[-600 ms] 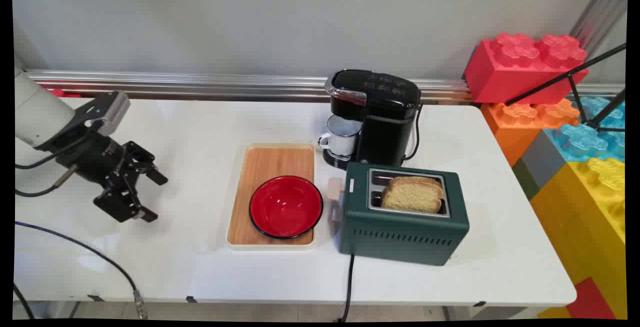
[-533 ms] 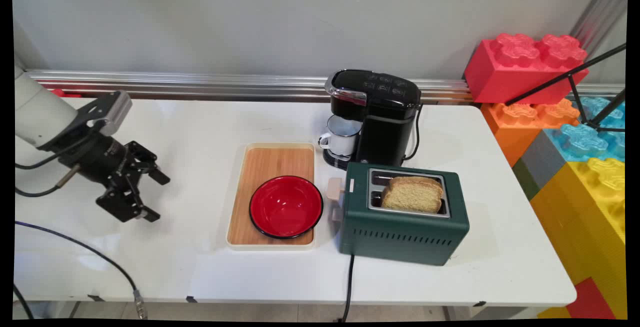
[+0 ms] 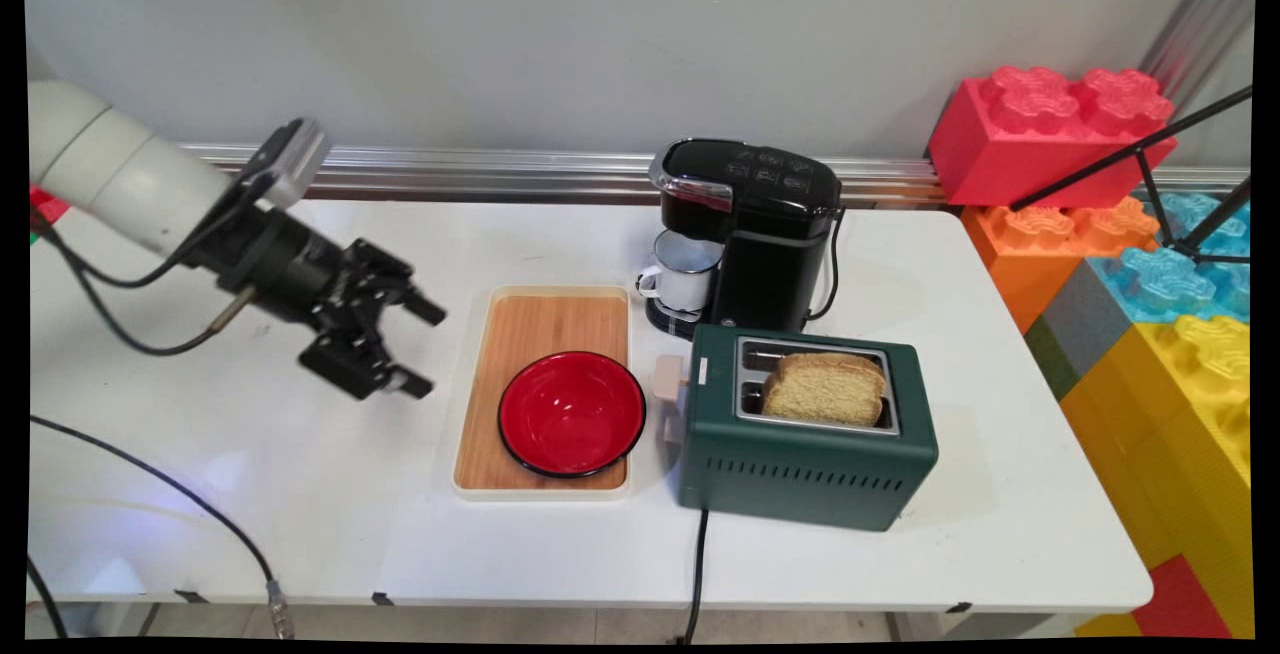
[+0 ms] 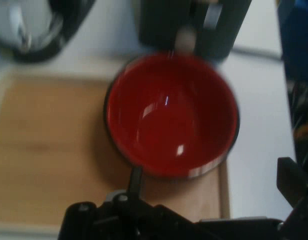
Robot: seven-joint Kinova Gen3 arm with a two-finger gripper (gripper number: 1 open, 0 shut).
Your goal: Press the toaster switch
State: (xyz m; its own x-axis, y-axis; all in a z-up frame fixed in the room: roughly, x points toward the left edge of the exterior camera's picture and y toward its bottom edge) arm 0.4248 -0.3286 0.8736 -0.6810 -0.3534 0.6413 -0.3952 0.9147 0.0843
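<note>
Right now my hand (image 3: pixel 428 349) hangs above the table (image 3: pixel 300 494), just left of the wooden tray (image 3: pixel 545 319), with its two fingers spread wide and nothing between them. The nearest thing is the red bowl (image 3: pixel 571 413), which sits on the near half of the tray and looks empty; in the hand view the bowl (image 4: pixel 172 114) fills the middle, so I am pointed at it. I judge it to be enamelled metal: stiff, light, glossy and probably slippery, with a thin dark rim. The rim seems the only place to pinch, one finger inside and one outside, on the side facing me. The tray's raised lip lies between my hand and the bowl, so I would keep clear of it. Close on the bowl's right stands the green toaster (image 3: pixel 808 454) with a slice of bread (image 3: pixel 825 389) in it, its lever (image 3: pixel 668 378) just beside the bowl. Behind the tray a black coffee machine (image 3: pixel 750 234) holds a white mug (image 3: pixel 683 272)
</note>
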